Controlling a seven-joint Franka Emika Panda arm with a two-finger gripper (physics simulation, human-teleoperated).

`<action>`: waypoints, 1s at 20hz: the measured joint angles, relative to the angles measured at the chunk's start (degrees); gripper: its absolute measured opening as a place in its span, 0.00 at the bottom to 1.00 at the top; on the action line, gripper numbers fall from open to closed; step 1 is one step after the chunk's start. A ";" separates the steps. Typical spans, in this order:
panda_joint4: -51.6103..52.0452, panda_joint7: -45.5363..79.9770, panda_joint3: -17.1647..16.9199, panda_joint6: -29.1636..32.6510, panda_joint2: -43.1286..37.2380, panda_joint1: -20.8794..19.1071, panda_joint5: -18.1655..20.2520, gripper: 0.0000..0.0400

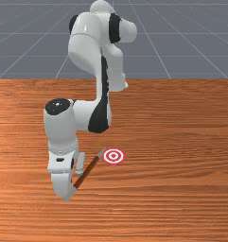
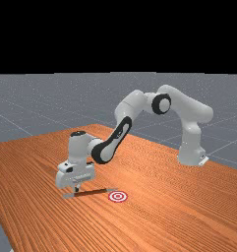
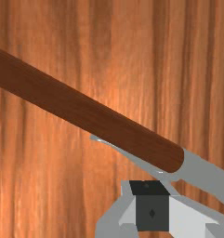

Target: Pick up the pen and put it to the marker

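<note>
Bench (image 2: 115, 229), far view: orange-brown wood, nearest the camera, running back under pen and arm.
Target marker (image 2: 118, 196), far view: flat red-and-white rings on the wood, beside one end of the pen.
Pen (image 2: 93, 192), far view: brown barrel, grey at both ends, roughly crosswise; we see one end below the tool, the other just beside the rings.
Tool (image 2: 76, 188), far view: pointing down over the pen, near the end away from the marker. Apart, together or clamped, we cannot tell.
Arm (image 2: 124, 130), far view: white with dark joints, base at the far view's right, reaching left.
Floor (image 2: 21, 103), far view: grey, pale grid lines, behind the bench.
Tool, front view: low at the front view's left, by the pen's nearer grey end; contact we cannot make out.
Pen, front view: slanted, its far end just beside the marker's rim, on the front view's left of it.
Target marker, front view: near the middle, rings in full sight.
Arm, front view: base at the back, bending down to the tool.
Pen, wrist view: barrel diagonal over the wood, its wider grey end running past close to the tool; we cannot tell if it touches the bench.
Grey sliver (image 3: 127, 155), wrist view: thin, along the barrel's edge; we cannot tell what it is.
</note>
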 joint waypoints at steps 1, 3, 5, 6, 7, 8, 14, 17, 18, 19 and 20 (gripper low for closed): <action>-1.20 0.76 0.16 0.63 -0.64 1.24 -0.20 0.00; -2.91 3.01 0.16 1.53 -1.54 3.54 -0.42 0.00; -3.92 4.52 0.27 2.07 -2.07 5.38 -0.65 0.00; -4.22 4.55 0.47 2.23 -2.23 6.01 -0.82 0.00; -4.44 4.73 0.60 2.35 -2.34 6.55 -0.94 0.00; -4.62 5.55 0.51 2.45 -2.44 7.15 -0.95 0.00; -5.02 12.94 -0.29 2.73 -2.69 12.71 -1.13 0.00; -5.89 9.95 1.39 3.18 -3.07 12.27 -0.99 0.00; -6.31 9.13 1.15 2.69 -3.61 12.47 -1.72 0.00; -12.38 10.88 0.50 10.50 -6.89 12.75 -1.83 0.00; -14.84 11.02 0.43 11.97 -9.44 12.74 -1.90 0.00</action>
